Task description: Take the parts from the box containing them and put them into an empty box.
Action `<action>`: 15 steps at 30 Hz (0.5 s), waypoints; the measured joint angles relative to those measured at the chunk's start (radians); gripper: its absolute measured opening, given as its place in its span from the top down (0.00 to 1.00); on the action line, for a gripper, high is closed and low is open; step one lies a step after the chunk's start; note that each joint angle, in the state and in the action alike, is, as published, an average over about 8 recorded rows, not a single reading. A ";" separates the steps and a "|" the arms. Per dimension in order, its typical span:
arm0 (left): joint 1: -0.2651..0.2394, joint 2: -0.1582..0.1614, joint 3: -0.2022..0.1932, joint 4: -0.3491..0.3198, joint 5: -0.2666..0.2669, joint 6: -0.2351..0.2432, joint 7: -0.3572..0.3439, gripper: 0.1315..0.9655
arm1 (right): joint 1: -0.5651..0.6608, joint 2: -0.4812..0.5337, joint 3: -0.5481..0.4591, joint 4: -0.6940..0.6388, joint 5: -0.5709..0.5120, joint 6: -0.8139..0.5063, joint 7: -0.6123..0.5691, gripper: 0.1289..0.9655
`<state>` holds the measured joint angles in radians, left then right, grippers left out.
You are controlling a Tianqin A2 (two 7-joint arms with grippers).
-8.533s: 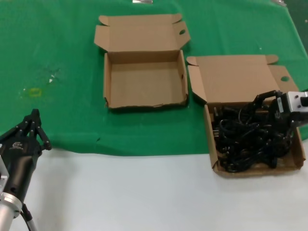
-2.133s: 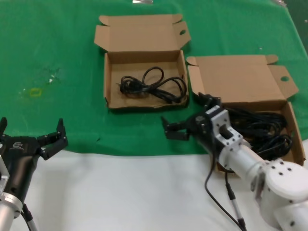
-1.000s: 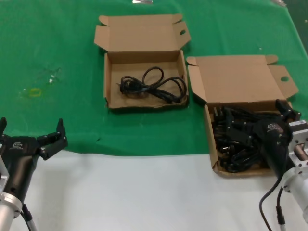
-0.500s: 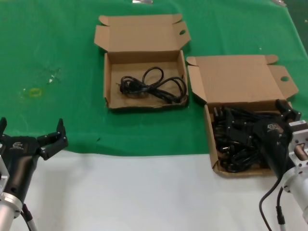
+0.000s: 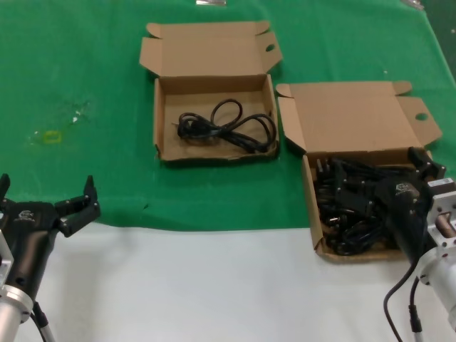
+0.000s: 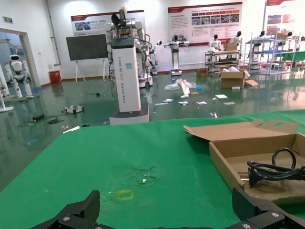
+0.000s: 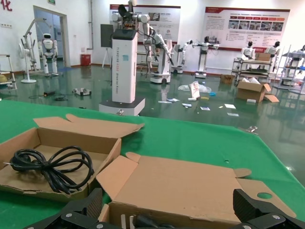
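- Lying on the green cloth (image 5: 85,64) of the worktop: two open cardboard boxes, lids folded back.
- Sitting farther off, the left box (image 5: 165,125), holding one coiled black cord (image 5: 226,130) flat on its floor.
- Sitting nearer and to the right, the right box (image 5: 308,187), crammed with a tangled heap of black cords (image 5: 349,203) and plugs.
- Hovering low over the near right corner of that full box, the right pincer (image 5: 399,187), spread wide open with nothing between its fingers, tips pointing forward, nearly level, above the heap.
- Waiting at the near left edge, where green cloth meets bare white worktop (image 5: 214,285), the left pincer (image 5: 44,201), also spread open and empty, well apart from both boxes.
- Showing in both wrist views beyond the worktop: a hall with other robots.
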<state>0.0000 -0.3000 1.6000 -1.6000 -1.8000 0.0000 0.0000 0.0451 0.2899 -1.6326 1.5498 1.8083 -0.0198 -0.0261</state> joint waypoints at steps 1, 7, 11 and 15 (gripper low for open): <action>0.000 0.000 0.000 0.000 0.000 0.000 0.000 0.00 | 0.000 0.000 0.000 0.000 0.000 0.000 0.000 0.00; 0.000 0.000 0.000 0.000 0.000 0.000 0.000 0.00 | 0.000 0.000 0.000 0.000 0.000 0.000 0.000 0.00; 0.000 0.000 0.000 0.000 0.000 0.000 0.000 0.00 | 0.000 0.000 0.000 0.000 0.000 0.000 0.000 0.00; 0.000 0.000 0.000 0.000 0.000 0.000 0.000 0.00 | 0.000 0.000 0.000 0.000 0.000 0.000 0.000 0.00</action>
<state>0.0000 -0.3000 1.6000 -1.6000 -1.8000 0.0000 0.0000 0.0451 0.2899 -1.6326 1.5498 1.8083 -0.0198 -0.0261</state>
